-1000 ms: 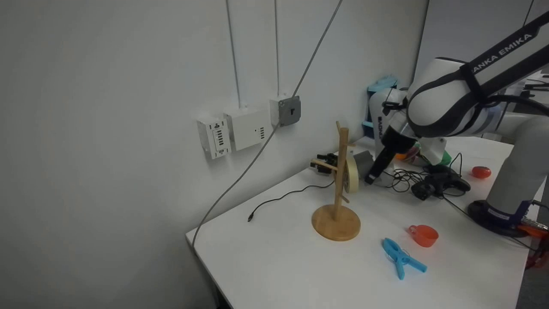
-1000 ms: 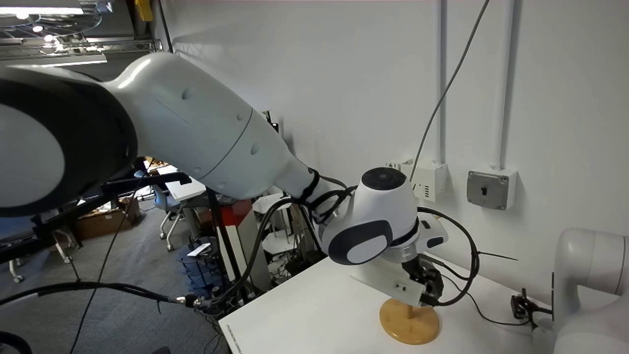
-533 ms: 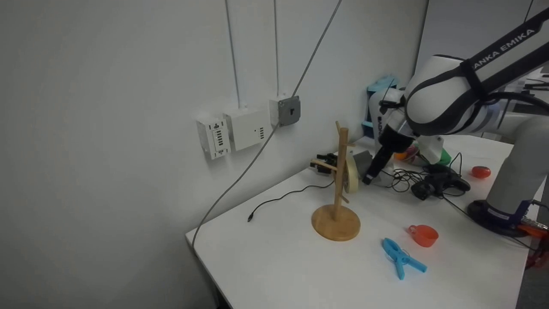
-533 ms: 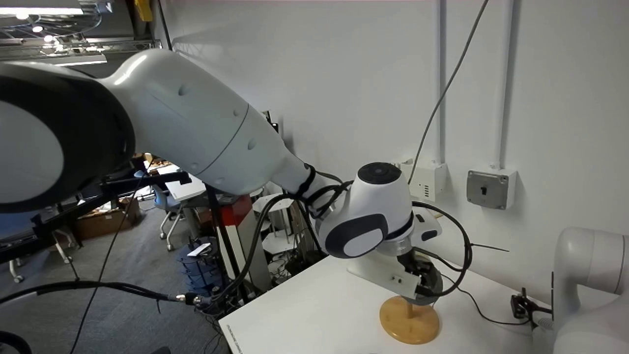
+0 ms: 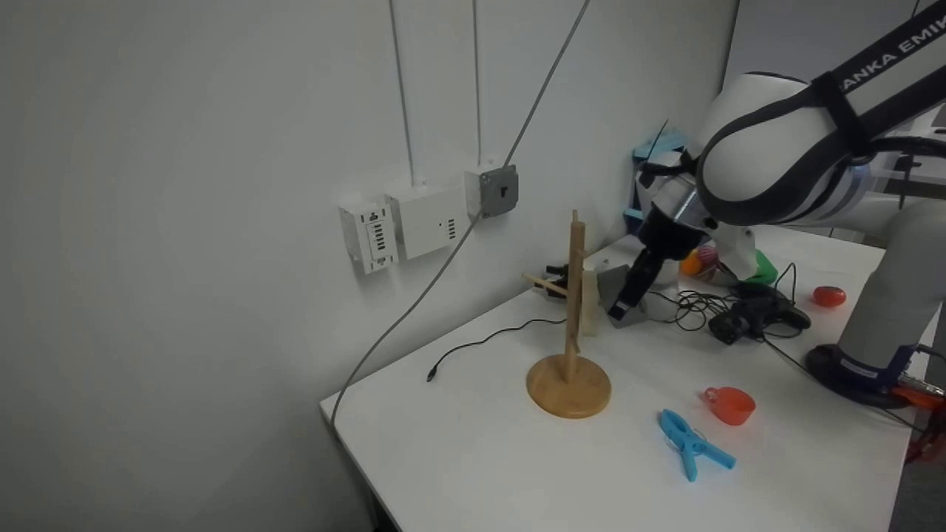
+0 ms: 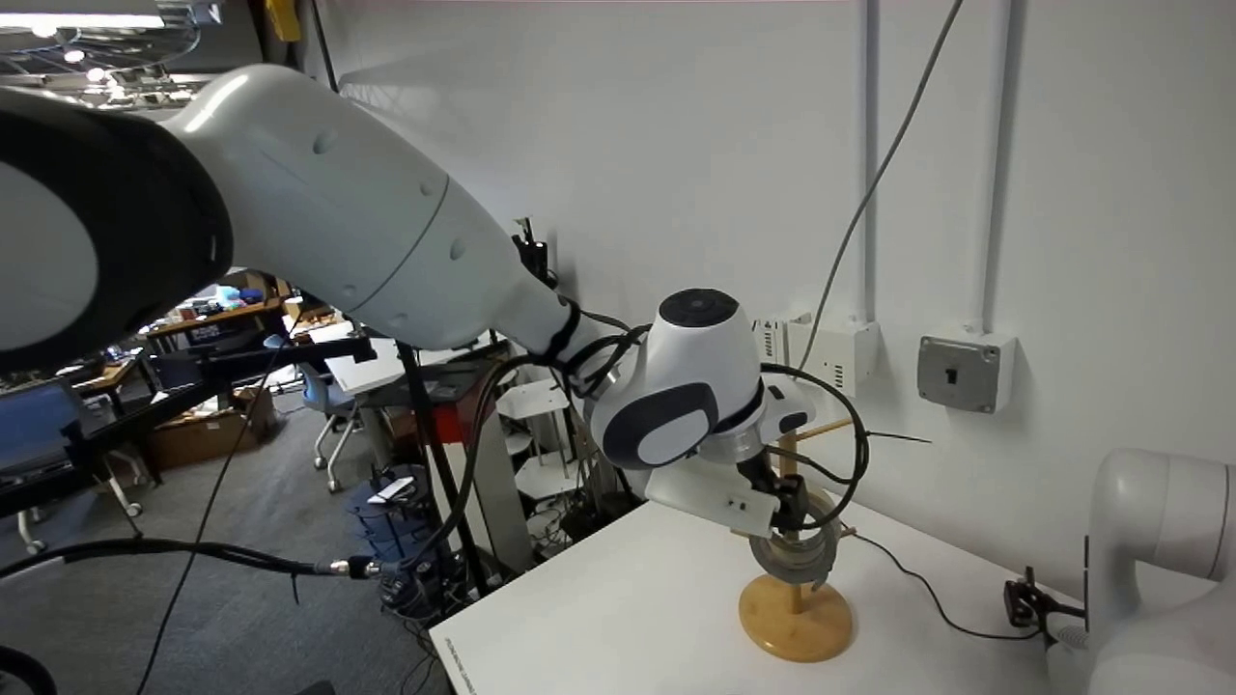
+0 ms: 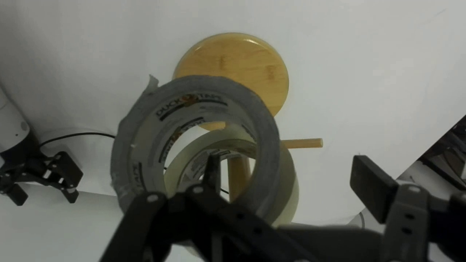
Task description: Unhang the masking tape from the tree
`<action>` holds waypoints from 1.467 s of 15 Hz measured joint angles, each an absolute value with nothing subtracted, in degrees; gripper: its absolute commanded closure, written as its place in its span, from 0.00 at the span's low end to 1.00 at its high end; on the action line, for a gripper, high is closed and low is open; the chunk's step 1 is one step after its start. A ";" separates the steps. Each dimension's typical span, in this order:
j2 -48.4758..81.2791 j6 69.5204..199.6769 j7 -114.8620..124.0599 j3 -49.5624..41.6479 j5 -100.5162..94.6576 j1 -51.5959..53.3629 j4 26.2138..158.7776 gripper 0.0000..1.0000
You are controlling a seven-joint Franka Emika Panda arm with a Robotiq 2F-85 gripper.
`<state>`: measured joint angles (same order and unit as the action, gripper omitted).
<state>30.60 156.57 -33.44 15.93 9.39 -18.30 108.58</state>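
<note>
Gripper point(image 7: 287, 163) hovers by stand point(image 5: 573, 318), fingers point(image 7: 372, 187) apart; aligning seems underway, masking tape point(image 5: 590, 303) behind a grey roll point(image 7: 267, 145) likely needing clamping next.

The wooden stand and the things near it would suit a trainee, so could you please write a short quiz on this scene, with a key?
1. True or false: in the wrist view, the pincer stands open.
2. In the wrist view, which of these partly covers the cream tape: A, the table; B, the grey tape; C, the wall switch?
3. Short answer: in an exterior view, what red thing with a handle sits near the blue clamp?

Key: 1. True. 2. B. 3. A cup.
</note>
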 measured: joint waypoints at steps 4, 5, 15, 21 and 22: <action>29.88 156.57 -33.29 15.40 9.39 -18.29 109.39 0.20; 29.60 156.57 -33.21 15.27 9.39 -18.29 109.68 0.19; 25.73 156.58 -32.03 14.24 9.62 -18.28 114.69 0.19; 26.00 158.42 -34.02 15.96 13.17 -18.46 114.86 0.20; 26.30 158.84 -34.03 16.30 13.24 -18.44 114.73 0.21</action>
<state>26.30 158.84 -34.03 16.30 13.24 -18.44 114.73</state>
